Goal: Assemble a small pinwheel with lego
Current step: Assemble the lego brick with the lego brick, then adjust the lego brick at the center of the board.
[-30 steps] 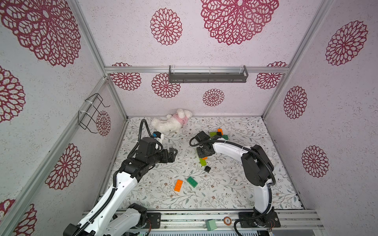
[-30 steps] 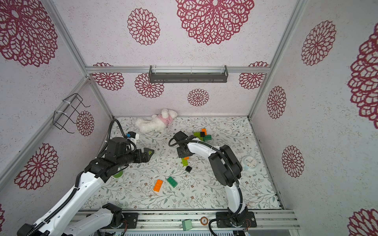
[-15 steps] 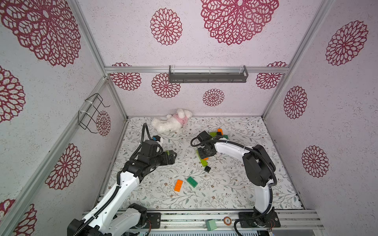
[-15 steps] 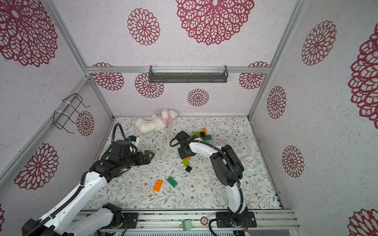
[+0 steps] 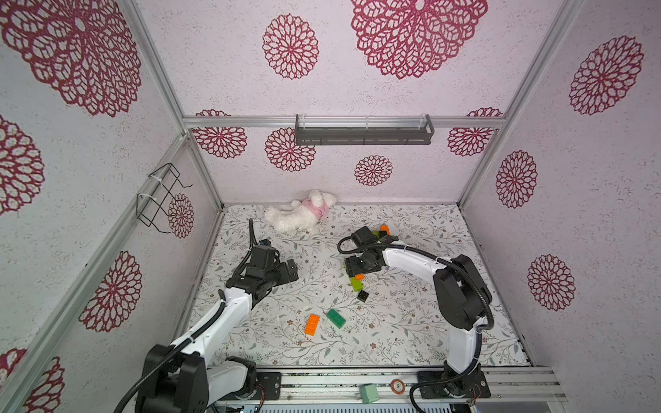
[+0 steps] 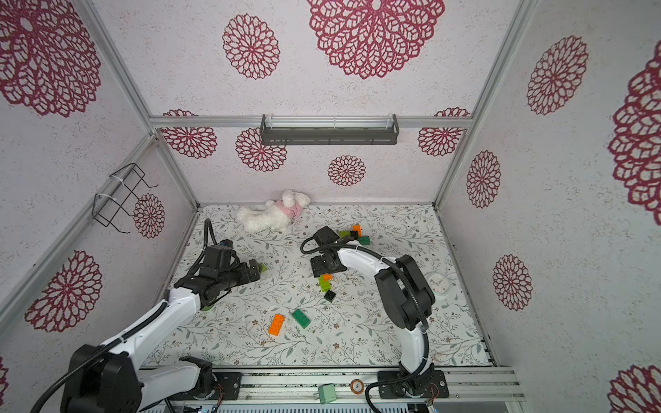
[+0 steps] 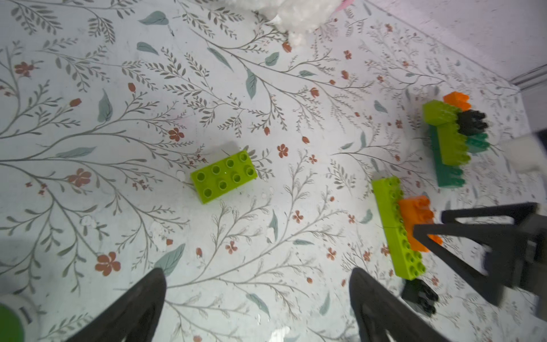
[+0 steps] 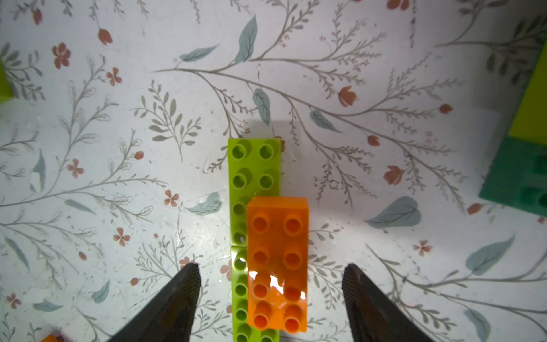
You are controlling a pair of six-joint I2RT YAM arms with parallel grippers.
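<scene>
Orange brick (image 8: 276, 260) lies along the lime row (image 8: 254, 171), eleven-to-five in both top views, untouched between the right gripper's (image 8: 271, 266) wide jaws; the left gripper (image 7: 256, 271) gapes empty.

Looks down on a floral mat (image 7: 118, 148) between the left gripper's (image 7: 256, 272) wide-spread fingers. Shows one lime brick (image 7: 223, 176) lying alone, studs up. Well apart from it: lime strip (image 7: 384, 192) topped by an orange brick (image 7: 416, 213), right gripper (image 7: 427, 222) at its end. Close by, a black brick (image 7: 420, 296); farther off, a mixed stack (image 7: 450, 139). Plush (image 7: 296, 14) at the frame's edge.
</scene>
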